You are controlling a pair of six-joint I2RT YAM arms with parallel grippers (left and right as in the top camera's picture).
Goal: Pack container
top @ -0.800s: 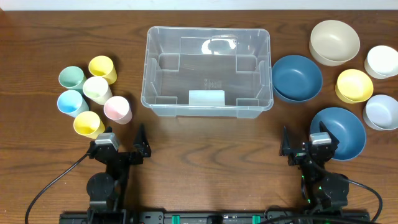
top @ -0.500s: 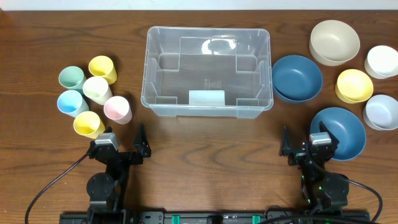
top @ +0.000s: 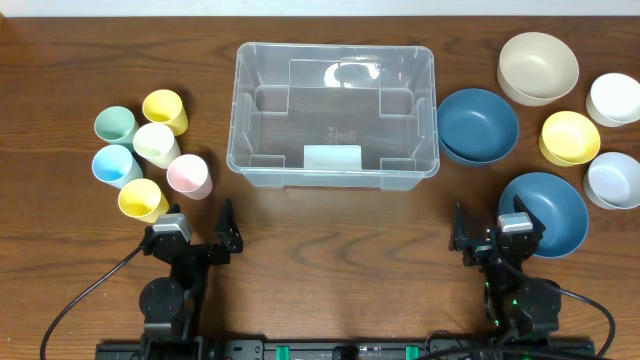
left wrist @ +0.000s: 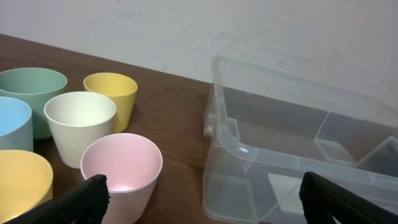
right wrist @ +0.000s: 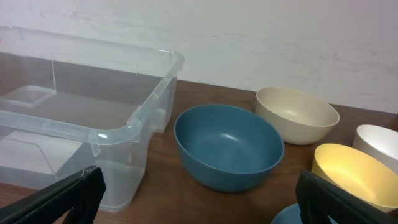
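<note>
1. Overhead: the container [top: 334, 177], a clear plastic bin, stands empty and upright at the middle of the table [top: 330, 270], toward the far side.
2. Overhead: six cups stand mouth-up in a cluster left of the container. They are a green cup [top: 115, 125], far yellow cup [top: 165, 110], cream cup [top: 156, 144], light blue cup [top: 117, 166], pink cup [top: 188, 176] and near yellow cup [top: 143, 200].
3. Overhead: six bowls lie right of the container. The far dark blue bowl [top: 478, 125] sits just beside its right wall. Beyond are a beige bowl [top: 538, 67], white bowl [top: 614, 99], yellow bowl [top: 570, 137], pale grey bowl [top: 613, 180] and near dark blue bowl [top: 550, 215].
4. Overhead: the left gripper [top: 188, 226] sits near the table's front edge by the cups, spread wide and empty. The right gripper [top: 495, 224] is likewise, and one finger overlaps the near dark blue bowl.
5. Left wrist: the fingers [left wrist: 87, 200] are wide apart with nothing between them. The pink cup is ahead on the left and a container corner on the right.
6. Right wrist: the fingers [right wrist: 74, 199] are wide apart and empty. A container corner is on the left, with the far dark blue bowl just beside it.
</note>
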